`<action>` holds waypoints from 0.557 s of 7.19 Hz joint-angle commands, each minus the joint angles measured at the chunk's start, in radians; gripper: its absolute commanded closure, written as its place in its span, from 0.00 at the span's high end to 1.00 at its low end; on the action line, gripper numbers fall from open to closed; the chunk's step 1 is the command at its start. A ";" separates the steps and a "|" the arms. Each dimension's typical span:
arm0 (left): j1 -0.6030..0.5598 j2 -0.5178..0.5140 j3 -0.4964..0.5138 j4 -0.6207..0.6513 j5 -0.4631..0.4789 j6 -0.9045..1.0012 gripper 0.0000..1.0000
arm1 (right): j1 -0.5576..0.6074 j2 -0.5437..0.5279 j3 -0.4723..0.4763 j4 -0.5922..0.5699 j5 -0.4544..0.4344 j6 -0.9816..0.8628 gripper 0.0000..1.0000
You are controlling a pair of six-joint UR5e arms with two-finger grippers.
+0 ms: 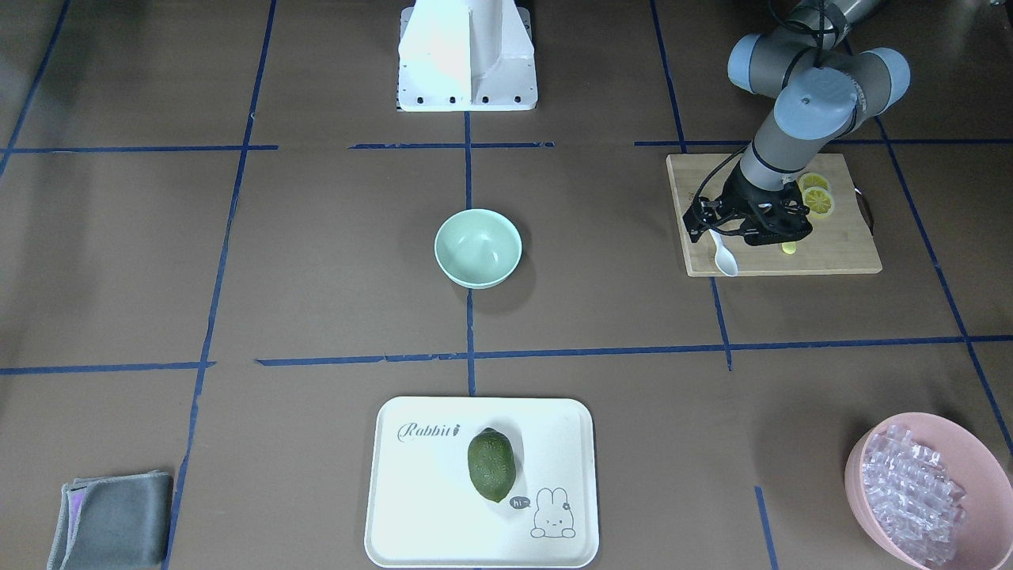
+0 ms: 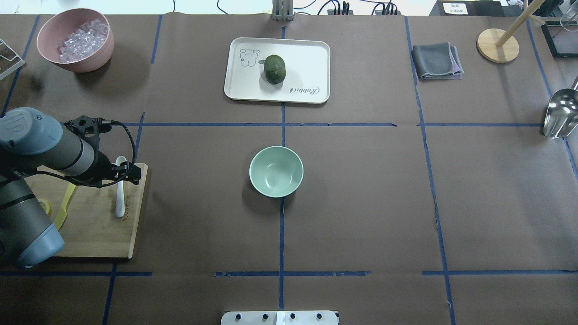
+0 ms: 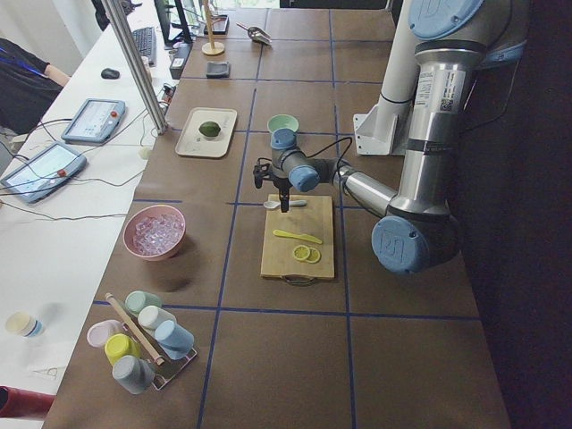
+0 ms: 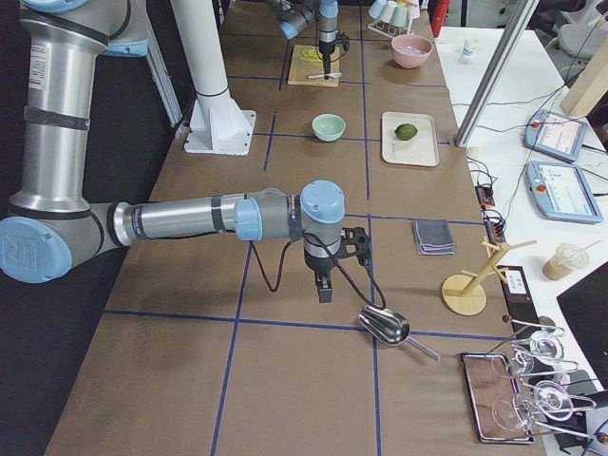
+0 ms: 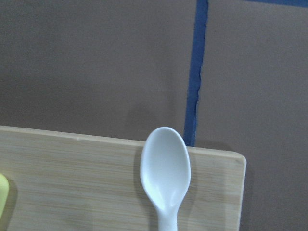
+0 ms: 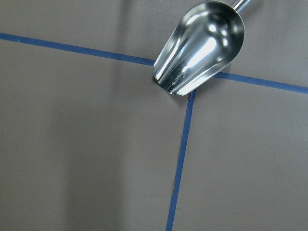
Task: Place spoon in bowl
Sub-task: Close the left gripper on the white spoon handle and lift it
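The white spoon (image 1: 724, 257) lies flat on the wooden cutting board (image 1: 839, 253), its scoop by the board's far corner; it also shows in the overhead view (image 2: 119, 198) and the left wrist view (image 5: 165, 168). My left gripper (image 1: 710, 229) hangs low over the spoon's handle, seemingly open with fingers either side of it. The mint-green bowl (image 2: 276, 171) stands empty at the table's middle, well apart from the board. My right gripper (image 4: 325, 285) shows only in the exterior right view, pointing down over bare table; it is open.
A yellow knife (image 2: 63, 205) and lemon slices (image 1: 817, 198) lie on the board. A pink bowl of clear pieces (image 2: 76, 38), a white tray (image 2: 311, 63) with a green fruit (image 2: 274, 69), a grey cloth (image 2: 437, 61) and a metal scoop (image 6: 202, 45) are around the table.
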 commanded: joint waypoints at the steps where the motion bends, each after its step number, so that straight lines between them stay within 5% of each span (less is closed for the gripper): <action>1: 0.002 0.002 0.000 0.002 -0.002 0.000 0.55 | 0.000 0.000 0.000 0.000 -0.001 0.000 1.00; 2: 0.002 0.002 0.000 0.002 -0.008 0.000 0.28 | 0.000 0.000 0.000 0.000 -0.001 0.000 1.00; 4: 0.002 0.002 0.000 0.002 -0.006 -0.001 0.07 | 0.000 0.000 -0.002 0.000 -0.001 0.000 1.00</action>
